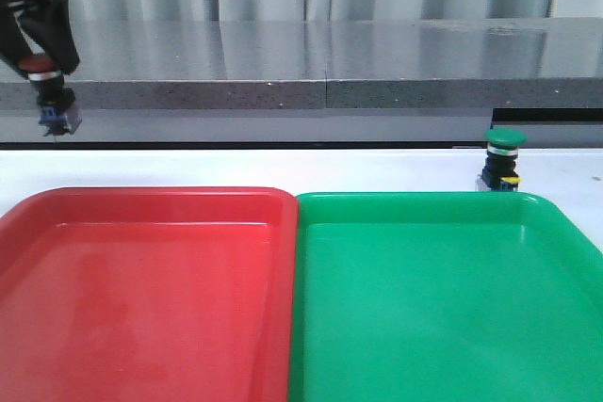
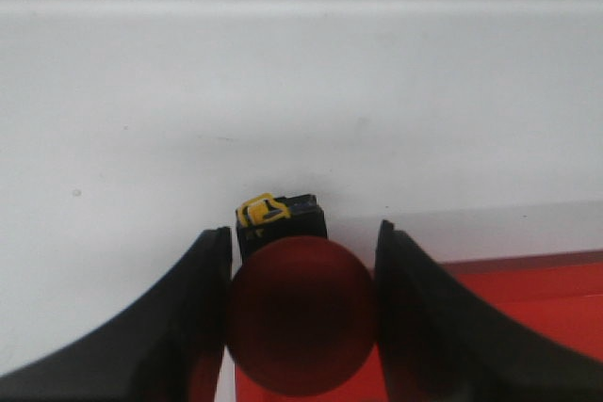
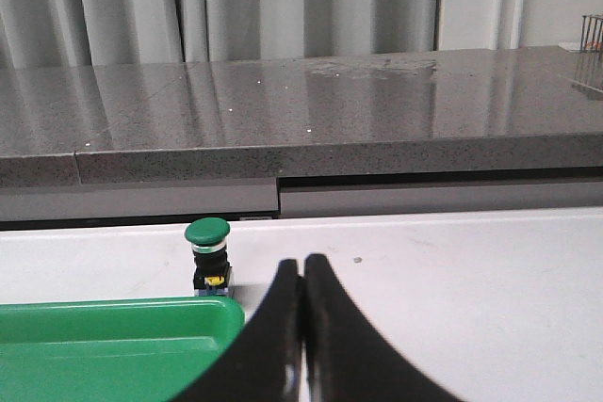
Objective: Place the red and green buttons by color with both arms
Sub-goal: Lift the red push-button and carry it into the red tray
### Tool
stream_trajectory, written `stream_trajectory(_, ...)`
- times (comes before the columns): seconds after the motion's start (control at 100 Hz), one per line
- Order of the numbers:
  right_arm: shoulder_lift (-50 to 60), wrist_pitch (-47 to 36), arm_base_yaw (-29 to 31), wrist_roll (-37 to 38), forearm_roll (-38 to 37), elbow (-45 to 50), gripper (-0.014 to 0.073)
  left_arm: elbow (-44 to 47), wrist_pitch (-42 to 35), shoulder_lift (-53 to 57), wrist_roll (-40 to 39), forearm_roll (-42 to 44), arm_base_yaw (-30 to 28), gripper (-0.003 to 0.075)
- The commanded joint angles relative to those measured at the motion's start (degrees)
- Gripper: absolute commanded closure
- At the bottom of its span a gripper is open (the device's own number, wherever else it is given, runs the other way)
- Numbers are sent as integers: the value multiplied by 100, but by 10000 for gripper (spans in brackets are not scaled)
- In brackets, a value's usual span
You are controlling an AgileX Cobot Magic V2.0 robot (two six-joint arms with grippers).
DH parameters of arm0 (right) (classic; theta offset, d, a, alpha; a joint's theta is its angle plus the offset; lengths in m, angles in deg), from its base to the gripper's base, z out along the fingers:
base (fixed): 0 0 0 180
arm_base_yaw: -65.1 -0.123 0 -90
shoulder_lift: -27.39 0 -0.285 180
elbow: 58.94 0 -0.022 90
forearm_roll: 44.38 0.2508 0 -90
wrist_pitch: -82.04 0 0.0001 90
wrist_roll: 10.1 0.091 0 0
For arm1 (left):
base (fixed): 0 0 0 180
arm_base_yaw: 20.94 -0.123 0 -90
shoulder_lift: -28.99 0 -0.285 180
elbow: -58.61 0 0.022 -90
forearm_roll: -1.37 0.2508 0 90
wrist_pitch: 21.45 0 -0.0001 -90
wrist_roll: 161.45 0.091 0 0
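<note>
The red tray (image 1: 141, 280) is the landmark. Beside it lies the green tray (image 1: 443, 289). Above its far left corner, the left gripper (image 1: 42, 49) clamps the red button (image 1: 40, 68) (carry step); lowering and releasing comes next. The right gripper (image 3: 301, 327), fingers pressed together and empty, sits near the green button (image 1: 504, 159), which stands on the table beyond the green tray.

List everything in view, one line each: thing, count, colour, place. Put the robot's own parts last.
Red button: one, dark red cap, held in the air at far left, above the table.
Green button: one, green cap, upright on the table just behind the green tray's far right edge.
Red tray: one, red, near left of the table.
Green tray: one, green, near right, edge to edge with the red tray.
Table: one, white.
Counter: one, grey speckled, behind the table.
Curtain: one, pale grey, at the back.
Left tool: one, black, shut on the red button.
Right tool: one, black, shut, empty, near the green tray's corner.
</note>
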Motion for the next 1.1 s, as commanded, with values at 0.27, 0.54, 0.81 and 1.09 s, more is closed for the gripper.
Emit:
stream_trajectory(0.27,115,-401,-5,-43,-50,-108,657,794,-392,1149,-426,-108,884,716)
stream_trajectory(0.54,115,-401,-5,-43,-50,-108,657,2356,-1269,1671,-740,-108,1560,716)
stream_trajectory(0.81,115,-401,-5,-43,-50,-108,657,3144,-1457,1697,-793,-108,1891,716)
stream_trajectory(1.09,115,-401,-5,-43,-50,-108,657,3329,-1537,1684,-793,-108,1900,733)
